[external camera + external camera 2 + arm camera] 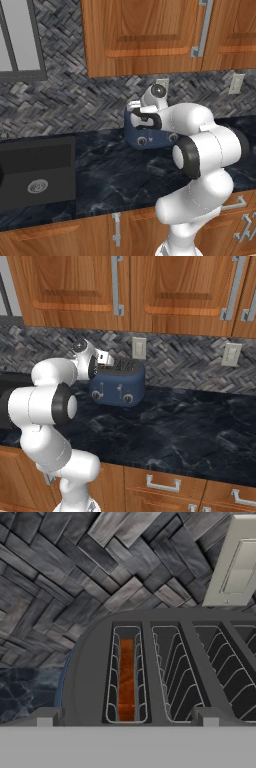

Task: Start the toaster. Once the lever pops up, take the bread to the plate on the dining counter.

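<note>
Sink (37,172): set into the dark counter at far left in the left base view, well apart from the work.
Counter (190,426): black marble top with pale veining, wooden drawers below.
Toaster (120,387): dark blue rounded box standing on the counter against the herringbone backsplash, two small silver knobs on its front, slots on top. It looks heavy and stiff enough to stay put under a downward press on its lever; I cannot make out the lever in these views.
Bread (126,679): an orange-brown slice sitting deep in the leftmost slot, upright between the wire guides, only its top edge showing.
Bread, handling: judged light, rigid and brittle at the crust, dry rather than slippery. The best hold would be across the two flat faces at the top edge, once it rides up out of the slot; a hard squeeze could crack it.
Gripper (127,719): hovering just above the toaster top, jaws spread fully wide, holding nothing; the two tips flank the bread's slot and its neighbour.
Outlet (235,562): pale wall plate on the backsplash behind the toaster, to the right.
</note>
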Tool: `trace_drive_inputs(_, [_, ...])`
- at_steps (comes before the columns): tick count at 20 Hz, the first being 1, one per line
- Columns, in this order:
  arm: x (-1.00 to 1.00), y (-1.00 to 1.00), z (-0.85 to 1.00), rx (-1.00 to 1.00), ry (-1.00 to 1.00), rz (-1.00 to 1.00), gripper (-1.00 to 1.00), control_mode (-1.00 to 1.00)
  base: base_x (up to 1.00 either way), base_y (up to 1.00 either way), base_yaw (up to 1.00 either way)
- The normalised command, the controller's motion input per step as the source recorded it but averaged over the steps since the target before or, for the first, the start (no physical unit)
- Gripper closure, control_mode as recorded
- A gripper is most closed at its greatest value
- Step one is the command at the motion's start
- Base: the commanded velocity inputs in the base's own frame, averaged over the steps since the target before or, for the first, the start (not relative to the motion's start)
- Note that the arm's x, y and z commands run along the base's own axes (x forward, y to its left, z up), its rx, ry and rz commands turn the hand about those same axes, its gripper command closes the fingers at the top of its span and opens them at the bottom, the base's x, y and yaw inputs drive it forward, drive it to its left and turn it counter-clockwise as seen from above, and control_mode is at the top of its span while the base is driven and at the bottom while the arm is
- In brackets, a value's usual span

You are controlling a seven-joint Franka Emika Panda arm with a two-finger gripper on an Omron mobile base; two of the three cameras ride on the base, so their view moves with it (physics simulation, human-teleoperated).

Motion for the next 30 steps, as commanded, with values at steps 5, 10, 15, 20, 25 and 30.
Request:
trace_drive_inputs(5, [0.0, 0.0, 0.0, 0.0, 0.0, 0.0, -1.0, -1.0, 0.0, 0.0, 0.0])
trace_drive_inputs(10, [0.0, 0.0, 0.0, 0.0, 0.0, 0.0, -1.0, -1.0, 0.0, 0.0, 0.0])
trace_drive_inputs(15, [0.0, 0.0, 0.0, 0.0, 0.0, 0.0, -1.0, -1.0, 0.0, 0.0, 0.0])
trace_drive_inputs(20, [0.0, 0.0, 0.0, 0.0, 0.0, 0.0, -1.0, -1.0, 0.0, 0.0, 0.0])
trace_drive_inputs(25, [0.0, 0.0, 0.0, 0.0, 0.0, 0.0, -1.0, -1.0, 0.0, 0.0, 0.0])
trace_drive_inputs(30, [0.0, 0.0, 0.0, 0.0, 0.0, 0.0, -1.0, -1.0, 0.0, 0.0, 0.0])
